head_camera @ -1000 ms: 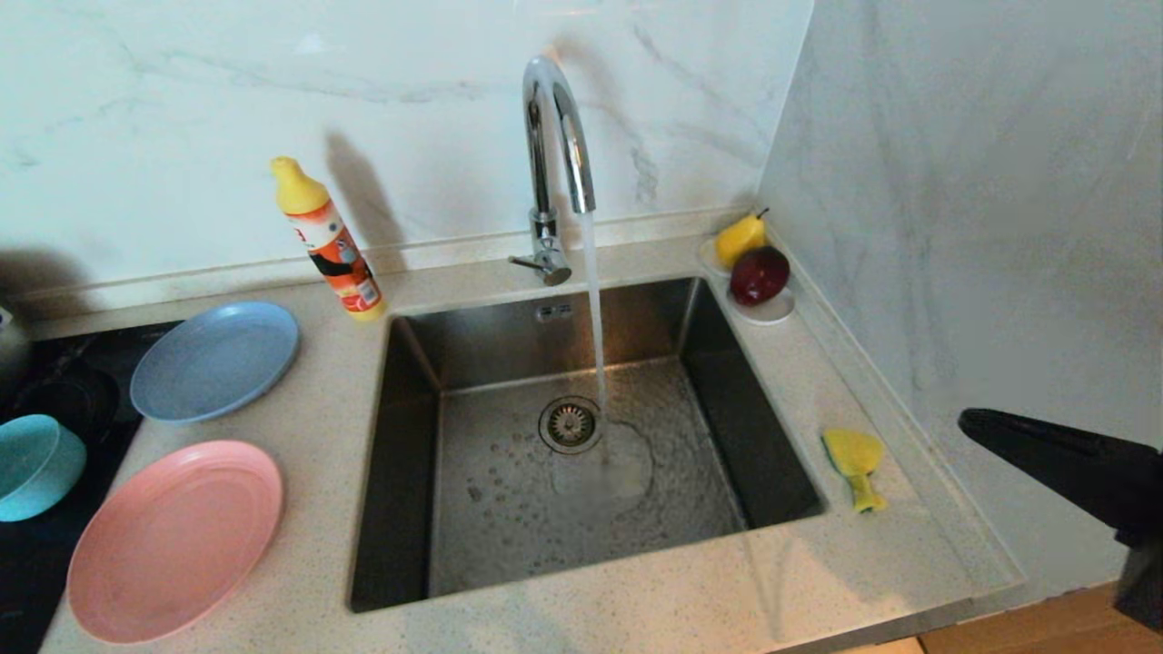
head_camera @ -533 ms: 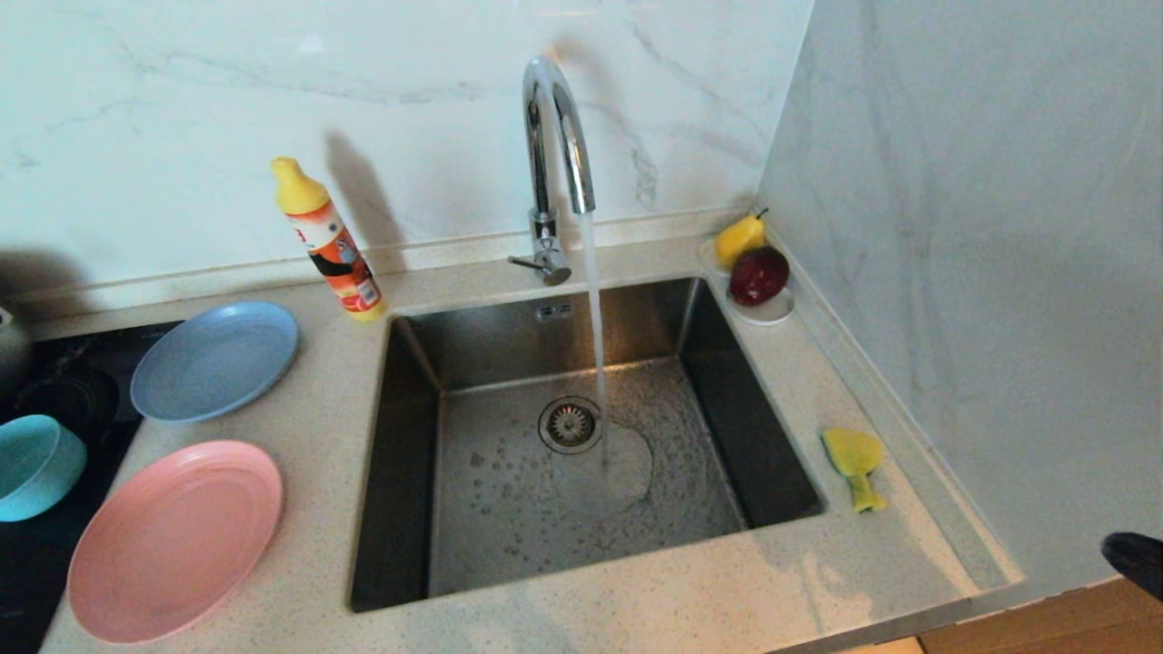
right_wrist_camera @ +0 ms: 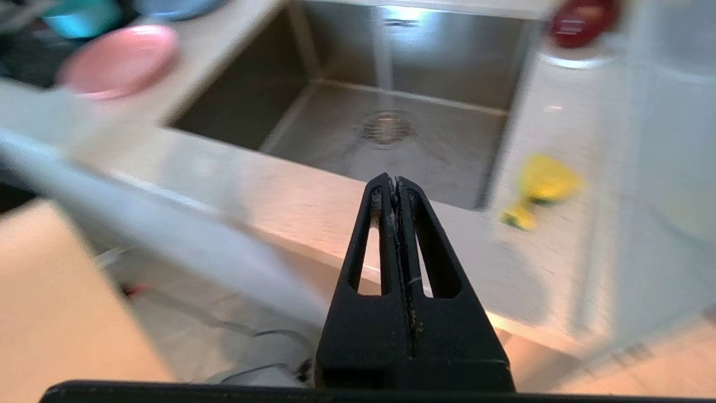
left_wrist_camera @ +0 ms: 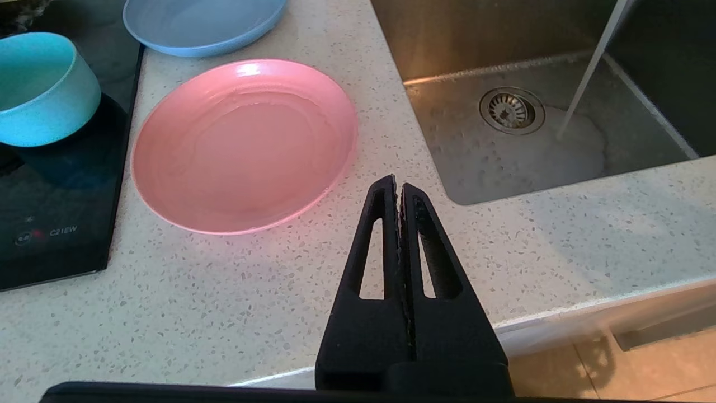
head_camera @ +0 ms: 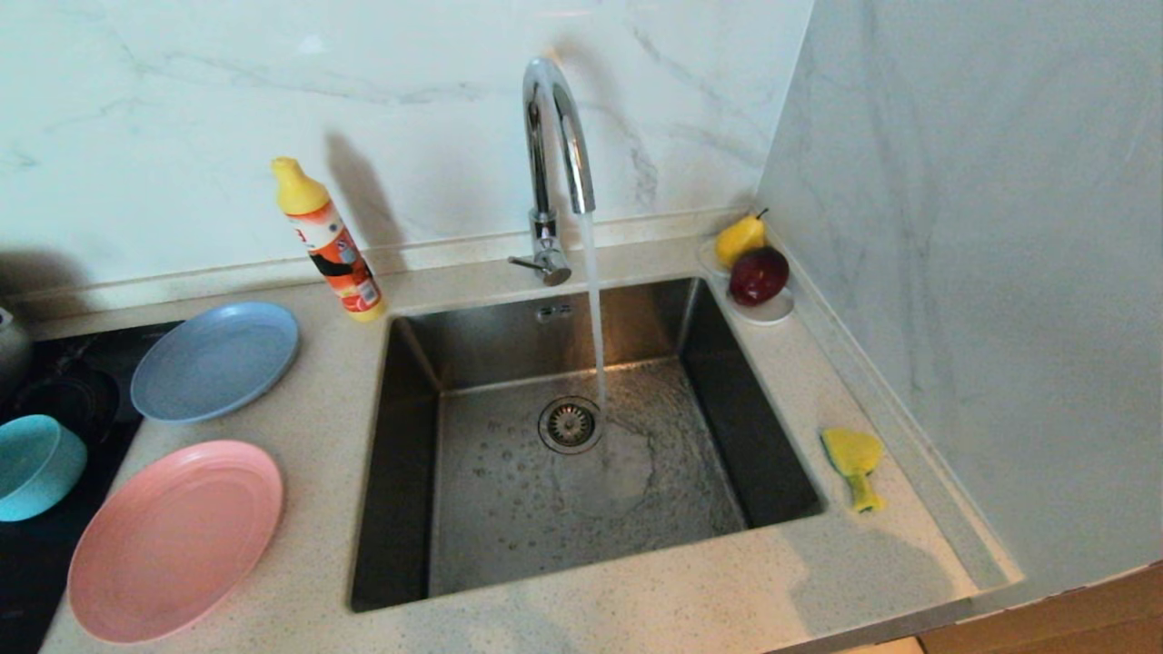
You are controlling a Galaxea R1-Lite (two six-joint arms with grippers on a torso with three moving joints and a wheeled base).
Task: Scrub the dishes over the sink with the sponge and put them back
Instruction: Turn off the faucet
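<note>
Left of the sink (head_camera: 400, 472) on the counter lie the light-blue plate (head_camera: 214, 361) and the pink plate (head_camera: 174, 540); the teal bowl (head_camera: 34, 466) stands on the black hob at the far left. The yellow sponge (head_camera: 854, 461) rests on the counter right of the sink, and water runs from the tap (head_camera: 554, 136). Neither gripper shows in the head view. My left gripper (left_wrist_camera: 396, 182) is shut and empty above the counter's front, beside the pink plate (left_wrist_camera: 244, 144). My right gripper (right_wrist_camera: 395, 181) is shut and empty, raised before the counter's front edge, away from the sponge (right_wrist_camera: 540, 187).
An orange detergent bottle (head_camera: 329, 242) stands behind the sink's left corner. A white saucer (head_camera: 768, 311) with a red apple (head_camera: 759, 274) and a yellow pear (head_camera: 739, 238) sits in the back right corner. A marble wall (head_camera: 981, 227) closes the right side.
The right arm, seen at the head view's right edge a second ago, has moved out of that view. Plates, bowl and sponge have stayed put.
</note>
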